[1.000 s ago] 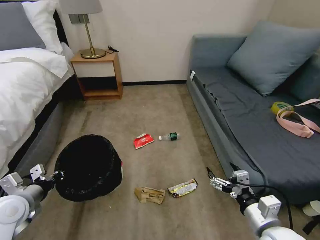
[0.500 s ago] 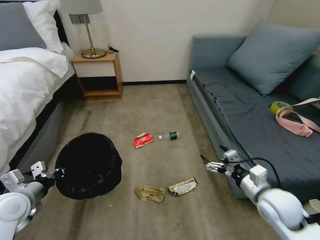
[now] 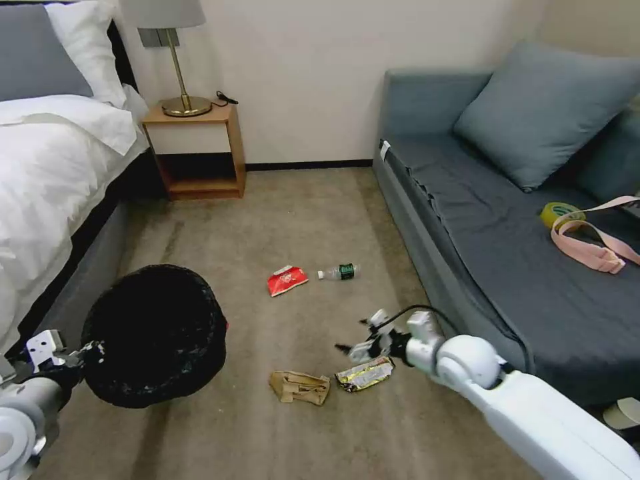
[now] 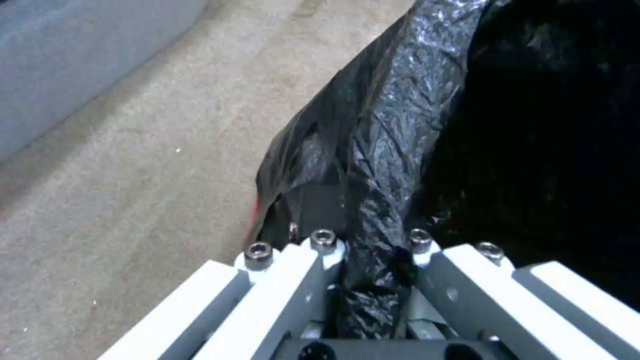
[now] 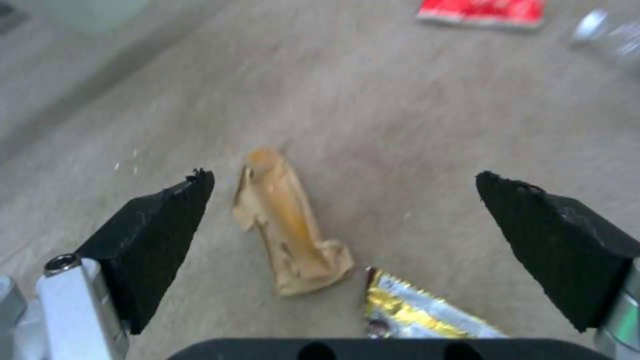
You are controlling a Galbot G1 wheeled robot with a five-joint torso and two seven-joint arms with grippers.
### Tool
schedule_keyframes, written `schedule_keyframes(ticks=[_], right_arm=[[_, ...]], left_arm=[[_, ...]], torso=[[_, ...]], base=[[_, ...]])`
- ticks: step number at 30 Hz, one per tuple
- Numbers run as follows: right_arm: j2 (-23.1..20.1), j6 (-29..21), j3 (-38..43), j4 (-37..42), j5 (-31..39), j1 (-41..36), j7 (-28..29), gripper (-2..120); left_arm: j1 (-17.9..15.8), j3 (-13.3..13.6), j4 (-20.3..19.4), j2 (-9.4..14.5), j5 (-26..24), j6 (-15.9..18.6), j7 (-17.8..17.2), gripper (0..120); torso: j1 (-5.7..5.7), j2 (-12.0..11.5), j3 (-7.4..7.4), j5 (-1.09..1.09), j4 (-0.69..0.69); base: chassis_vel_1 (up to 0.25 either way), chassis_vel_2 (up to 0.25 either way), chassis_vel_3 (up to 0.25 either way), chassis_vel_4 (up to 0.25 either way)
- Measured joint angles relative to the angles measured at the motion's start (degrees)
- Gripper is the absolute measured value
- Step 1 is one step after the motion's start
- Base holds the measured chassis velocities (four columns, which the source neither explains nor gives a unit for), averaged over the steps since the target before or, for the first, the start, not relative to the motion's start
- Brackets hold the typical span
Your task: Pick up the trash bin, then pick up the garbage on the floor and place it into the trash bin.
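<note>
**Bin held, four scraps on the carpet**

Beige carpet [image 3: 293, 220] runs between a white bed [image 3: 47, 167] at nine o'clock and a grey sofa [image 3: 507, 253] at three, a nightstand [image 3: 197, 150] with one lamp [image 3: 175, 60] at eleven. The bin [image 3: 155, 333], round and lined with crinkly black plastic, sits at eight o'clock, its rim clamped by the left gripper [image 4: 370, 240]. Four scraps lie near centre: packet [image 3: 287, 281], bottle [image 3: 339, 272], paper [image 3: 299, 389], wrapper [image 3: 365, 375]. The right gripper [image 3: 357, 348] hovers above the wrapper, fingers [image 5: 150, 240] spread wide.
</note>
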Motion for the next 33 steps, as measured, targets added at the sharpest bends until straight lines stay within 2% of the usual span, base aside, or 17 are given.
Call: schedule_keyframes(ticks=[2,5,11,22,30,33], right_arm=[[0.55,-0.51,-1.22,-1.35,0.09,0.94,-0.21,100],[3.42,-1.31,-6.03,-8.18,-0.06,5.18,-0.88,100],[7.04,-0.68,-9.82,-15.65,-2.62,7.99,-3.7,100],[12.4,1.14,-15.31,-22.99,-6.76,10.57,-5.91,100],[18.95,3.48,-17.46,-30.61,-10.08,11.49,-6.62,100],[20.16,3.95,-17.34,-32.53,-11.04,11.46,-6.84,100]], left_arm=[[0.15,-0.08,-0.23,-0.25,0.06,-0.01,0.01,2],[1.26,-1.05,-1.67,-1.06,-0.02,-0.03,0.36,2],[1.56,-2.19,-2.52,-1.11,-1.37,-0.03,0.34,2],[1.65,-3.01,-1.68,-1.35,-2.54,0.06,0.34,2],[1.7,-2.75,-1.03,-1.99,-2.06,0.06,0.67,2],[1.8,-2.75,-1.05,-2.14,-1.87,0.06,0.77,2]], torso=[[0.0,0.0,0.0,0.0,0.0],[0.0,0.0,0.0,0.01,0.0],[0.0,0.0,0.0,0.01,-0.01],[0.0,0.0,0.0,0.01,-0.01],[0.0,0.0,0.0,0.01,0.0],[0.0,0.0,0.0,0.01,0.0]], base=[[0.0,0.0,0.0,0.0],[0.0,0.0,0.0,0.0],[0.0,0.0,0.0,0.0],[0.0,0.0,0.0,0.0],[0.0,0.0,0.0,0.0],[0.0,0.0,0.0,0.0]])
